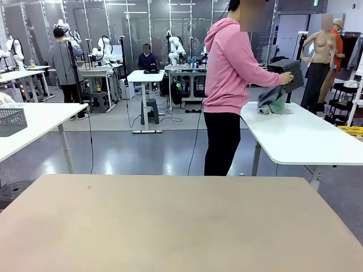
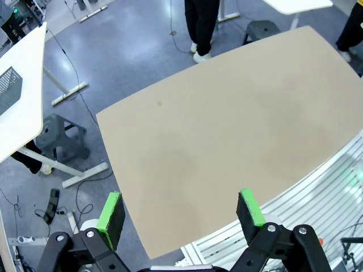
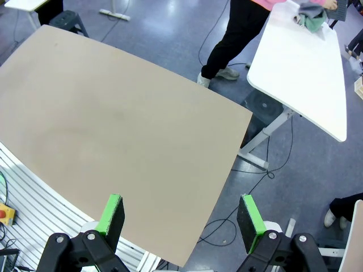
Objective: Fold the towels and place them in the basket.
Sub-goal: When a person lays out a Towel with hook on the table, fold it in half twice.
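Currently both of the robot's black two-finger pincers with green pads stand wide apart and hold nothing. The left pincer (image 2: pixel 180 209) hangs above one near corner of a bare beige rectangular counter (image 2: pixel 227 141). The right pincer (image 3: pixel 180 214) hangs above the other near corner, and neither touches it.

The front view shows a person in a pink hooded top (image 1: pixel 229 62) standing beyond the beige counter, turned to a white counter (image 1: pixel 306 141) at the right. The person's hand (image 1: pixel 286 79) grips a dark grey wire-mesh basket (image 1: pixel 290 71), tilted, just over a crumpled bundle of grey-blue and pale towels (image 1: pixel 273 102) lying on the end of that white counter.

The right wrist view catches the bundle from above, at its top edge. The left wrist view instead shows a second grey mesh basket (image 2: pixel 8 88) on another white counter (image 2: pixel 22 113) at the robot's left.

The floor (image 1: pixel 142 153) is glossy grey-blue, and more white tables (image 1: pixel 144 76) stand behind.
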Motion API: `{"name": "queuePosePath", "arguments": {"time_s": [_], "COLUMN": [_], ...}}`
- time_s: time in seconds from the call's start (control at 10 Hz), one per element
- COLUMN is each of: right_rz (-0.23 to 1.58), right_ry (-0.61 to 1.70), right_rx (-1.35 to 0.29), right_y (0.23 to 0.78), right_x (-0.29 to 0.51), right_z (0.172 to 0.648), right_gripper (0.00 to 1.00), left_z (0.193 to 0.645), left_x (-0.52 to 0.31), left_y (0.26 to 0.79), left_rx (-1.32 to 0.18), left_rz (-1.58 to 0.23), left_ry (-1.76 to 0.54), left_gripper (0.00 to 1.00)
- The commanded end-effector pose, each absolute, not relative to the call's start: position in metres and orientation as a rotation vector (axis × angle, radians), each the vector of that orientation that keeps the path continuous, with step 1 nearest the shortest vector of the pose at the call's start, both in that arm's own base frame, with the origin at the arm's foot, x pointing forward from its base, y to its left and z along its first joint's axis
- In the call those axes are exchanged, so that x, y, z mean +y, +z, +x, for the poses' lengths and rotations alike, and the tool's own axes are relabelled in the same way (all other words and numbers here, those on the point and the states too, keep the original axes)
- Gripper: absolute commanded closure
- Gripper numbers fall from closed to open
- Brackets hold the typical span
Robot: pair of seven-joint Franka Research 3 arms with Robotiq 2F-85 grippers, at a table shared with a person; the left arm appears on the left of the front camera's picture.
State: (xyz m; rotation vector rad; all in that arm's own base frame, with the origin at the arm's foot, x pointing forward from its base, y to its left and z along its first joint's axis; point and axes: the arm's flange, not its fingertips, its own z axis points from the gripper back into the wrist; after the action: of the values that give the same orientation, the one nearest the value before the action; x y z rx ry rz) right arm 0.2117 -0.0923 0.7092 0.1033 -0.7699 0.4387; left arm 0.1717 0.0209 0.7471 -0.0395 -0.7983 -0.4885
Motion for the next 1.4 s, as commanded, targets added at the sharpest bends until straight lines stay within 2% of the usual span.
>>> {"name": "queuePosePath", "arguments": {"time_s": [0.0, 1.3], "right_rz": [0.105, 0.105], "right_ry": [0.439, 0.439], "right_rx": [-0.764, -0.764], "right_y": [0.7086, 0.7086], "right_x": [-0.0925, -0.0925], "right_z": [0.2129, 0.2129], "right_gripper": [0.0, 0.0], "left_z": [0.1684, 0.1684], "left_x": [0.0197, 0.0197], "left_y": [0.75, 0.75], "left_rx": [-0.788, -0.788], "left_rz": [-0.039, -0.039], "left_ry": [-0.497, -0.497], "left_gripper": [0.0, 0.0]}}
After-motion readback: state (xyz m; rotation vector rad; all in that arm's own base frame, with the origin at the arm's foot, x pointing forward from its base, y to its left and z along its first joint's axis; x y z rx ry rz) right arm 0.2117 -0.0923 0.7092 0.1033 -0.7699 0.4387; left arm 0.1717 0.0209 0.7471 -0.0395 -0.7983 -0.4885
